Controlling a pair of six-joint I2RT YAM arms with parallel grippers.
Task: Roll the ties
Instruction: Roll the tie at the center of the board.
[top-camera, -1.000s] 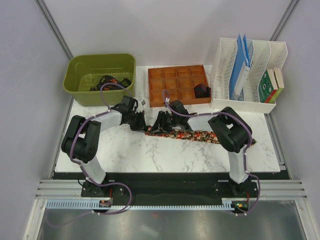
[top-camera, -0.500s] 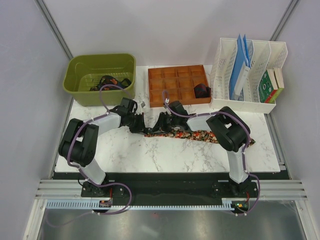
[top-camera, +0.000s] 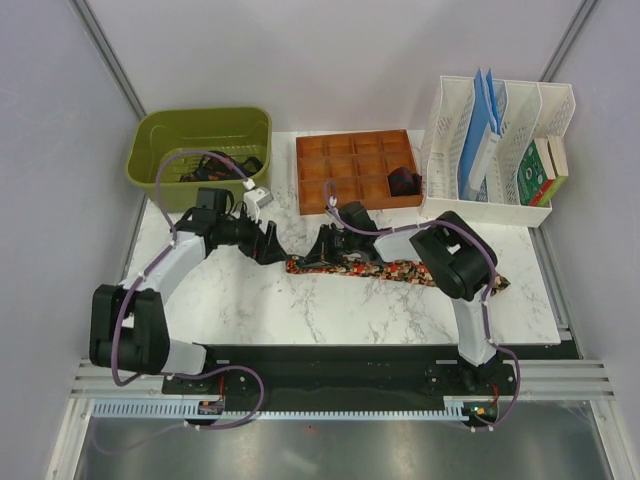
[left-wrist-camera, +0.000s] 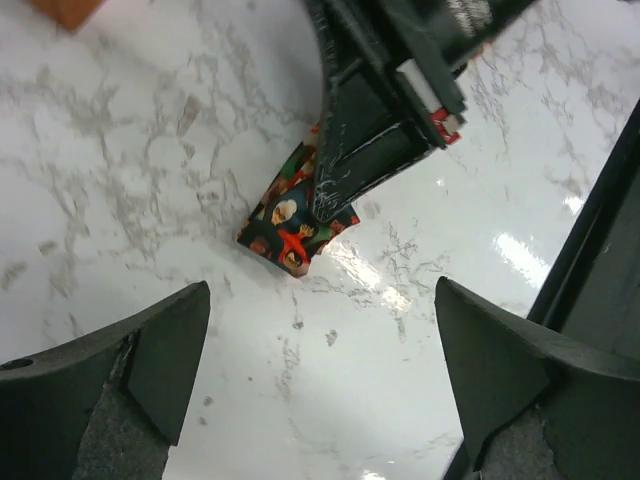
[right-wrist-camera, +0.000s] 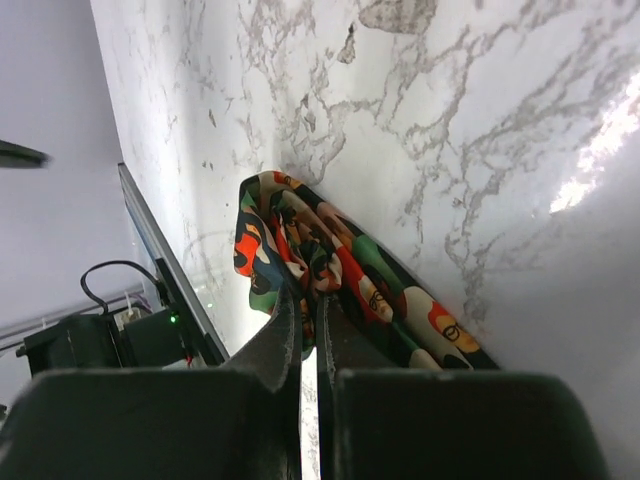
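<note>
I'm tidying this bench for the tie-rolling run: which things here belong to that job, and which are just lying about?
Job: speckled tie, pinched by the right gripper; left gripper, open near its end; dark roll in the wooden tray; dark ties in the green basket.
Lying about: white file rack, blue folders, green box.

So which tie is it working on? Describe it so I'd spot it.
Look at the marble table, just in front of the wooden tray. A long tie lies stretched out there. It's speckled red, green and orange; the tray's roll is dark.
</note>
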